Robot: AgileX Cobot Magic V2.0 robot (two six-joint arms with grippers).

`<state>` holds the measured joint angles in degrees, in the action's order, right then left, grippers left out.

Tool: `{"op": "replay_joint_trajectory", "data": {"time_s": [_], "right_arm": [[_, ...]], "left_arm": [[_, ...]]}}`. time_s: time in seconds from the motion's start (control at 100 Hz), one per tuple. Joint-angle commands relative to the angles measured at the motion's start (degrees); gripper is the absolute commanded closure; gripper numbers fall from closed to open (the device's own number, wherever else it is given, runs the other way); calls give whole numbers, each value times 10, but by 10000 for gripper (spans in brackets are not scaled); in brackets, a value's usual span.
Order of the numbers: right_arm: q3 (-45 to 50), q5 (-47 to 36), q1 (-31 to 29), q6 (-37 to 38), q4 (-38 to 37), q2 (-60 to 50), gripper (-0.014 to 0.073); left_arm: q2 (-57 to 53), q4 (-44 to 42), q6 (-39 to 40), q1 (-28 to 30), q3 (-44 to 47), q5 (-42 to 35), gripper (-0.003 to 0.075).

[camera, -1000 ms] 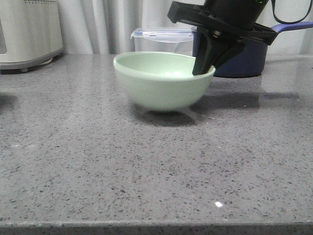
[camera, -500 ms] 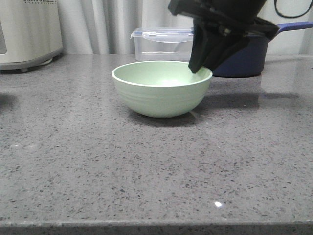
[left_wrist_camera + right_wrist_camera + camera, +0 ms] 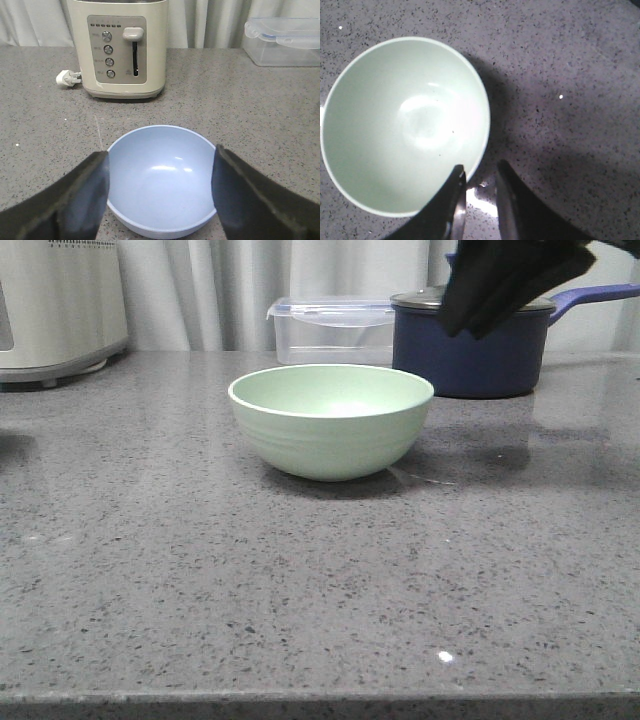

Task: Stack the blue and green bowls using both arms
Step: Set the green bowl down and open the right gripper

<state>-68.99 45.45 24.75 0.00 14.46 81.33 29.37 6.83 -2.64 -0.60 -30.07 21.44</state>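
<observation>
**Two bowls apart, neither one held**

The pale mint-green round matte bowl [image 3: 331, 420] sits upright on the speckled grey stone counter [image 3: 320, 590], near the middle of the front view. Faint horizontal ridges run around its side, its rim is thin and pale, and its inside is smooth with a soft glare at the bottom [image 3: 405, 125]. Behind it stand a clear plastic lidded container [image 3: 335, 328] and a dark navy lidded saucepan [image 3: 470, 345] with a blue handle.

The right black angular gripper [image 3: 505, 285] hangs above and behind the bowl's right side, in front of the saucepan, clear of the rim. In the right wrist view its fingers [image 3: 479, 210] stand a narrow gap apart over the near edge of the green bowl, with nothing between them.

The pale sky-blue round matte bowl [image 3: 161, 180] rests upright on the same counter in front of a cream toaster [image 3: 120, 47], its inside plain and empty. The left gripper [image 3: 160, 192] is part open, one finger lined up with each side of the blue bowl in the left wrist view; whether the pads touch its wall I cannot tell.
</observation>
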Motion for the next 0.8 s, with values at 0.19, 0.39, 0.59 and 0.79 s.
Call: {"op": "replay_joint_trajectory", "data": {"time_s": [0.19, 0.39, 0.59, 0.79], "right_arm": [[64, -41, -1, -6, 4, -39, 613], [98, -59, -1, -6, 26, -38, 623], [101, -64, 1, -8, 30, -37, 623], [101, -90, 32, -10, 34, -18, 623]], "left_arm": [[6, 5, 5, 1, -20, -46, 281], [6, 5, 5, 1, -20, -46, 281], [6, 5, 5, 1, -20, -46, 282], [6, 5, 5, 1, -20, -48, 282]]}}
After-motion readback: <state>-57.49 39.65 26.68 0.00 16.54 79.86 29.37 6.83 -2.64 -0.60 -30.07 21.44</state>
